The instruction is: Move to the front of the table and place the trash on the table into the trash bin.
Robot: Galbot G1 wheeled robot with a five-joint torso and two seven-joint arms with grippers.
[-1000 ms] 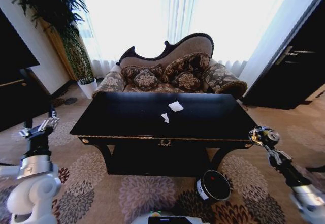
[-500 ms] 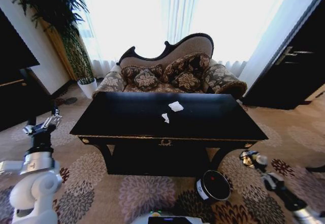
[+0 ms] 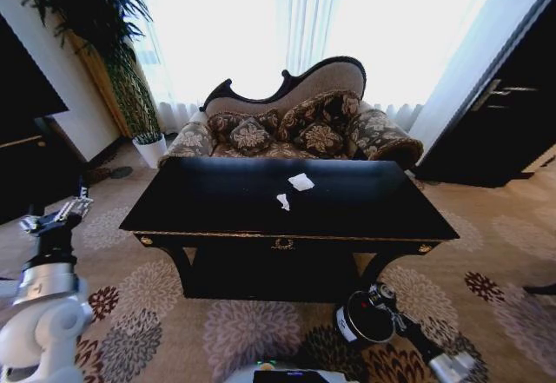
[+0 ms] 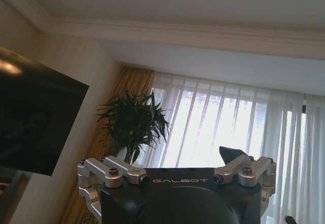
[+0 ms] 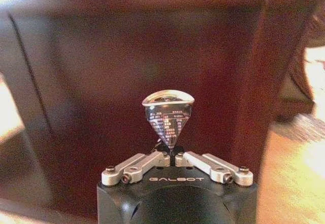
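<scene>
A: Table position?

B: The table takes up mid-frame in the head view, with its long front edge and gold emblem facing the camera. A patterned sofa stands close behind its far edge. Open carpet runs along the front and down both short sides.

A: What is on top?

B: Two crumpled paper scraps. One is right of centre and nearer the far edge. The other is just below it in frame, toward the middle. Both are well in from every edge.

A: Bin?

B: The trash bin is at lower centre-right, on the carpet just in front of the table's right front leg. It is upright, with its mouth facing up.

A: Right arm?

B: It is low. The right gripper sits at the bin's upper rim, close to that leg. In the right wrist view its fingers are pinched together on the bottom tip of a crushed metal can, with dark wood close behind.

A: Left arm?

B: It is raised at the lower-left edge of the frame, well clear of the table's left corner. The left gripper points up with its prongs spread wide and nothing between them.

A: Side obstacles?

B: A white plant pot stands at upper left, beyond the table's far left corner. There is dark furniture along the left edge of the frame and a dark door at right.
</scene>
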